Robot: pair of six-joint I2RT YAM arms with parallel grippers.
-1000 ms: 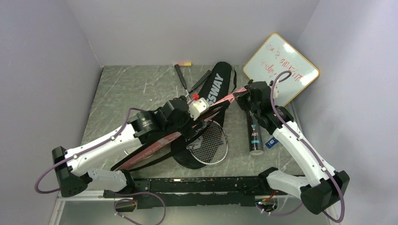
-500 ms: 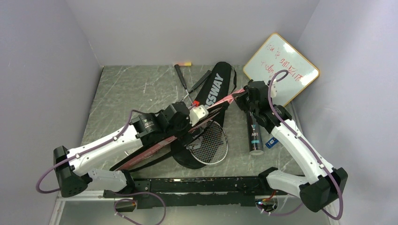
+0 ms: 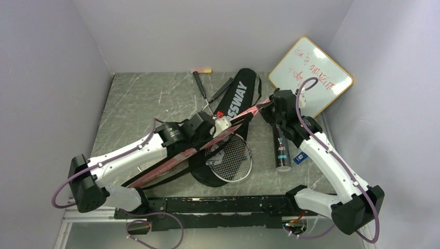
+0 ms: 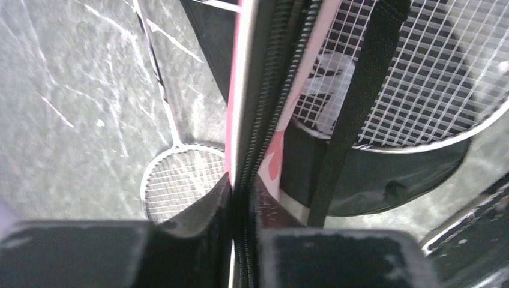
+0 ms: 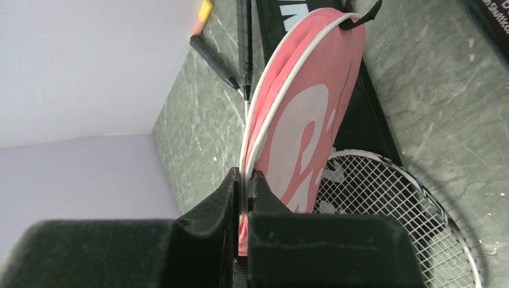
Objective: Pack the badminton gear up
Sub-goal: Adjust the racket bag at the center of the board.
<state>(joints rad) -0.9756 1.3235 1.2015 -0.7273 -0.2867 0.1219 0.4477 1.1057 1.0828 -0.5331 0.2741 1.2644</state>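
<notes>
Near table (image 3: 145, 98) centre, we see left gripper (image 4: 240, 183), right gripper (image 5: 246, 177) clamp pink cover (image 5: 306, 120); zipper (image 4: 273, 102) shows only from left wrist.

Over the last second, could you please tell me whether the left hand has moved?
Yes: the left hand slid toward the near edge, away from the black racket grip, and closed on the pink cover.

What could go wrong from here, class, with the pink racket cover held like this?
1. Both jaws pinch only thin edges of the pink cover, its zipper and its rim; either may slip out.
2. A black strap hangs across the white racket; lifting might drag that racket.
3. The dark tube sits close beside the right arm; a swing could knock it.
</notes>
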